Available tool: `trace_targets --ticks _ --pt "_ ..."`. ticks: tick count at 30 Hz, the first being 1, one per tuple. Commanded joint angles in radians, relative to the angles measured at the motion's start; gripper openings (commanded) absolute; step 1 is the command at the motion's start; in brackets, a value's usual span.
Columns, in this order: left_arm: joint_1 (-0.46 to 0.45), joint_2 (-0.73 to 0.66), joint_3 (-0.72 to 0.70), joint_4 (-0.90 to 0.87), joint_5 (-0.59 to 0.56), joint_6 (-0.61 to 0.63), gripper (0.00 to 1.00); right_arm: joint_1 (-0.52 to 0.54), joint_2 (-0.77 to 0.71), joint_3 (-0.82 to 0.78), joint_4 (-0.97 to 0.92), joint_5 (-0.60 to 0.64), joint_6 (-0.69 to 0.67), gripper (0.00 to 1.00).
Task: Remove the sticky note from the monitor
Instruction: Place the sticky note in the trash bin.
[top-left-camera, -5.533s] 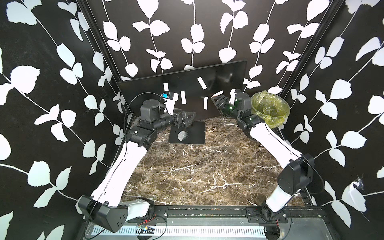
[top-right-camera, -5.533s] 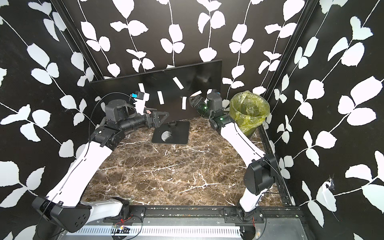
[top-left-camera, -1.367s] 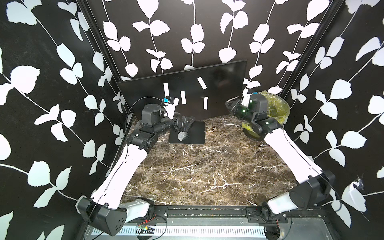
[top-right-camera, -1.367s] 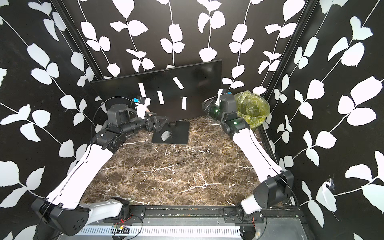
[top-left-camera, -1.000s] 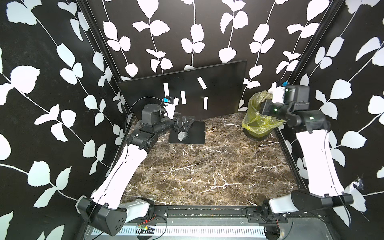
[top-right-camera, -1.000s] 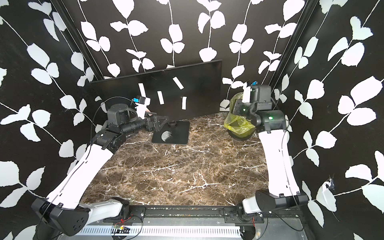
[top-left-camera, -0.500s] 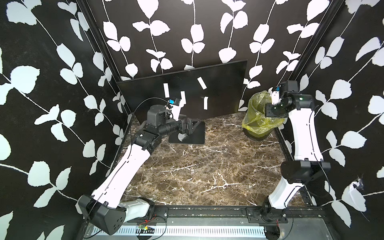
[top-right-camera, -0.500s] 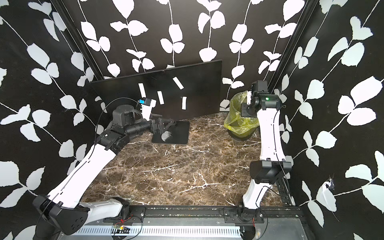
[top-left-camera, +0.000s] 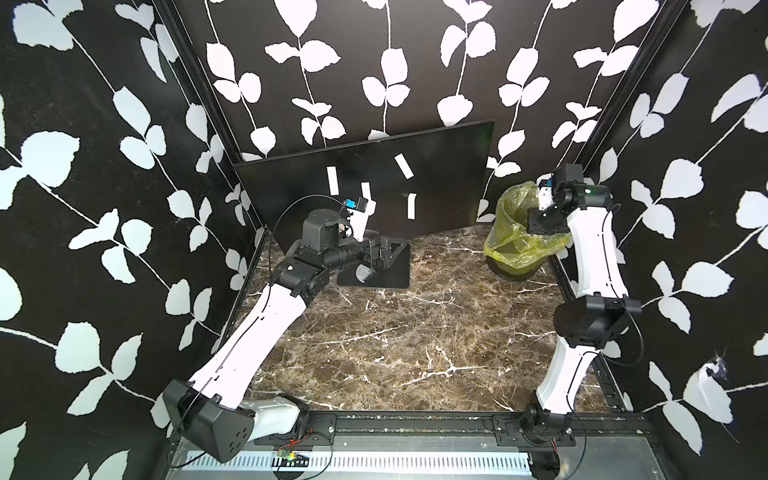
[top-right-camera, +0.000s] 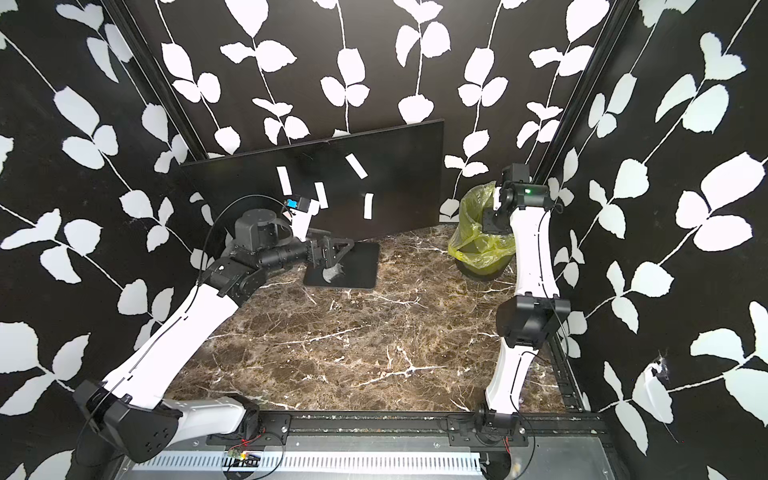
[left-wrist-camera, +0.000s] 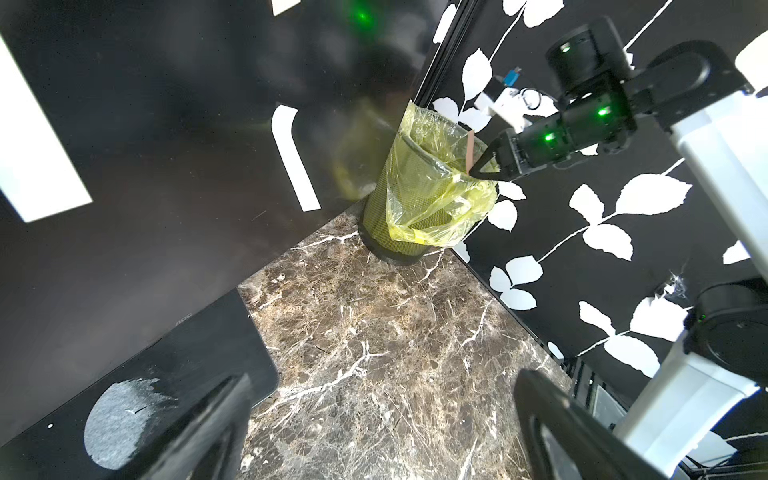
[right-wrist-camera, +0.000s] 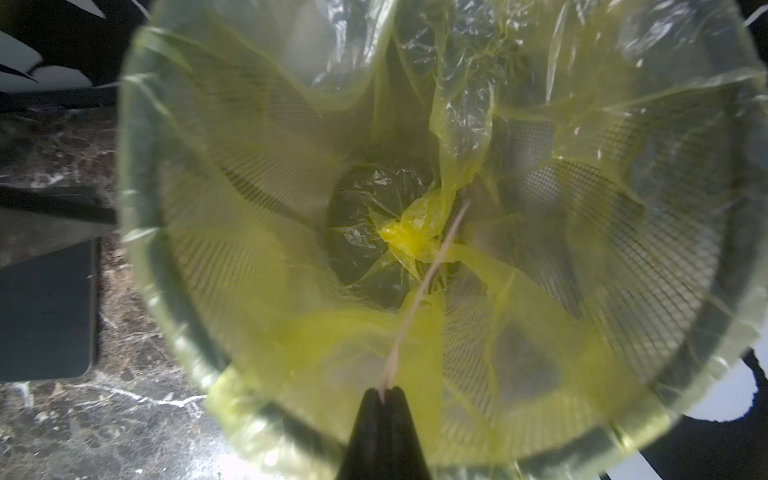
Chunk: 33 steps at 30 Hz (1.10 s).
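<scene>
- Down below it all: brown marble desk (top-left-camera: 395, 353), boxed in by black wall panels (top-left-camera: 124, 166) printed with white leaves.
- Along the desk's far edge, large flat black monitor (top-left-camera: 440, 183), screen dark, tilted a little off square to that edge.
- Reaching in from the near left corner, long white left arm (top-left-camera: 257, 332), stretched out high in front of the monitor.
- Up the right edge, white right arm (top-left-camera: 594, 249), folded steeply, wrist bent over the far right corner.
- Tucked into that far right corner, just beside the monitor's right end: round black mesh bin (top-left-camera: 513, 270) with a thin yellow plastic liner (top-left-camera: 509, 208).
- Flat on the desk left of the middle of the far edge, the monitor's square black base plate (top-left-camera: 395, 272).
- Hovering high above the desk in front of the monitor, left gripper (top-left-camera: 390, 254), jaws spread wide, nothing between them.
- Poised over the bin's open mouth, right gripper (left-wrist-camera: 473, 172), jaws pinched tight on a thin pale pink sticky note (right-wrist-camera: 428, 278).
- Off the screen, then, that sticky note: clamped at one end, hanging free over the liner.
- Stuck on the screen, four white paper strips (top-left-camera: 332, 180), each apart from the next.
</scene>
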<state>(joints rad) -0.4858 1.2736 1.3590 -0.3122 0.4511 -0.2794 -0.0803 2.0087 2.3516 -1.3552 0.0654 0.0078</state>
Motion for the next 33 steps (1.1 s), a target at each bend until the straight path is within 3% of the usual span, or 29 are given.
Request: trace_targets --ticks 1,9,13,16,18,19,26,29,33 --pt "-0.006 -0.007 0.031 0.015 -0.004 0.007 0.99 -0.012 0.021 0.038 0.028 0.047 -0.009 0.0" --pt "-0.006 -0.003 0.032 0.009 -0.004 0.013 0.99 -0.019 0.054 0.06 0.095 0.055 -0.005 0.0" --pt "-0.007 -0.005 0.03 0.006 -0.008 0.014 0.99 -0.019 0.064 0.078 0.109 0.071 -0.006 0.26" --pt "-0.007 -0.002 0.03 0.003 -0.008 0.018 0.99 -0.019 0.046 0.079 0.122 0.06 -0.006 0.55" --pt "-0.007 0.004 0.031 0.003 -0.005 0.016 0.99 -0.018 0.026 0.078 0.136 0.05 -0.005 0.8" --pt "-0.007 0.006 0.031 0.003 -0.004 0.016 0.99 -0.018 0.014 0.081 0.139 0.043 -0.003 0.84" --pt "-0.006 0.013 0.047 -0.017 -0.009 0.031 0.99 0.05 -0.115 0.038 0.153 0.006 0.007 0.87" --pt "-0.007 0.011 0.052 -0.037 -0.017 0.045 0.99 0.142 -0.228 -0.069 0.225 -0.057 0.019 0.85" --pt "-0.007 0.006 0.053 -0.054 -0.025 0.055 0.99 0.267 -0.365 -0.271 0.388 -0.201 0.134 0.8"
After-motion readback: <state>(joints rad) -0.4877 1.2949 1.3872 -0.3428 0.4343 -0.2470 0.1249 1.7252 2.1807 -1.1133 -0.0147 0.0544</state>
